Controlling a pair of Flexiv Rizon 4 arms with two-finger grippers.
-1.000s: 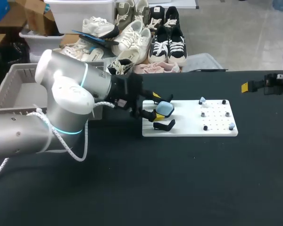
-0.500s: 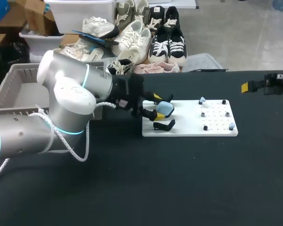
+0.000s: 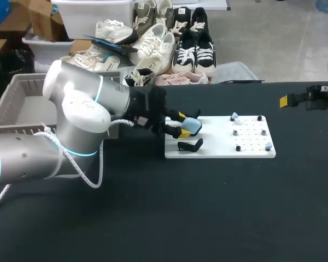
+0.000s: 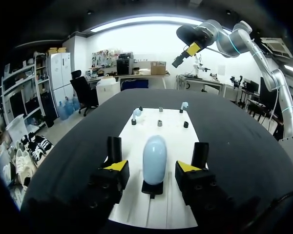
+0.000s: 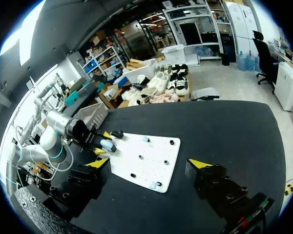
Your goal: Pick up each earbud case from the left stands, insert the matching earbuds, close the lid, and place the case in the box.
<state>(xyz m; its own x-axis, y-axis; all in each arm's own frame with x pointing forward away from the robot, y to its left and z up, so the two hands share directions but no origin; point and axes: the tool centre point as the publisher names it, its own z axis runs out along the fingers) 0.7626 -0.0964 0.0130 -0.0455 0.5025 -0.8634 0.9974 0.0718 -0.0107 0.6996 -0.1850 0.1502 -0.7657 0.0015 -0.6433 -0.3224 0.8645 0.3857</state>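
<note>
A light blue earbud case stands upright on a black stand at the left end of a white pegboard. My left gripper straddles it, one yellow-tipped finger on each side. In the left wrist view the case sits between the fingers of the left gripper with a small gap on both sides, so the gripper is open. A second black stand just in front holds nothing. Two small blue earbuds sit on pegs at the board's right end. My right gripper hangs wide open over the table's far right; the right gripper holds nothing.
A grey basket sits at the table's left edge, behind my left arm. The black table top stretches in front of the pegboard.
The left gripper's fingers have drawn closer together around the blue case. The left arm has barely shifted, and the right arm has not moved.
</note>
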